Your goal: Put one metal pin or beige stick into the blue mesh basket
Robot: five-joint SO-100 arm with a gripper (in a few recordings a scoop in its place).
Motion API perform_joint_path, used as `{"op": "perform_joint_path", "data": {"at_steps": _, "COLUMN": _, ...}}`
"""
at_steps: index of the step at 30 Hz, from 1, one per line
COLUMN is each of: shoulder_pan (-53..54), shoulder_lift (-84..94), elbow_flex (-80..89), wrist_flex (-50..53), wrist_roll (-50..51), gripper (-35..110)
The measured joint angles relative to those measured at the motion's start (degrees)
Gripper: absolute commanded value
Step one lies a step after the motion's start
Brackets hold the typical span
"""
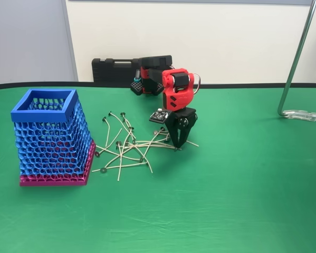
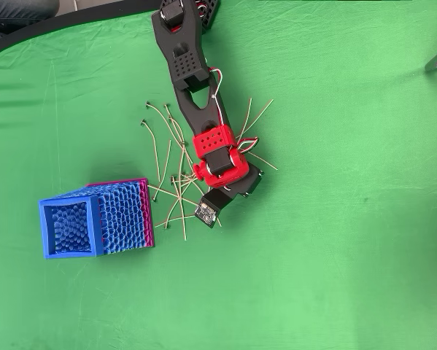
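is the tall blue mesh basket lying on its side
No, in the fixed view the tall blue honeycomb mesh basket stands upright on its magenta base plate.

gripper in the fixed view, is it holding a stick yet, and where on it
Cannot be told. The gripper has its fingertips down in the pile of sticks on the green table, but a grasp isn't visible.

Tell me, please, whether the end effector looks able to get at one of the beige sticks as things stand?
Probably yes. The end effector is down at the right side of the pile of beige sticks in the fixed view, with nothing between them. The blue mesh basket stands apart to the left.
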Motion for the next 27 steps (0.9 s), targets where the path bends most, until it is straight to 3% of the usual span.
{"op": "perform_joint_path", "data": {"at_steps": 27, "shoulder_pan": 1.1, "shoulder_lift": 7.0, "elbow_flex": -1.5, "wrist_flex": 0.0, "wrist_roll": 3.3, "gripper": 0}}
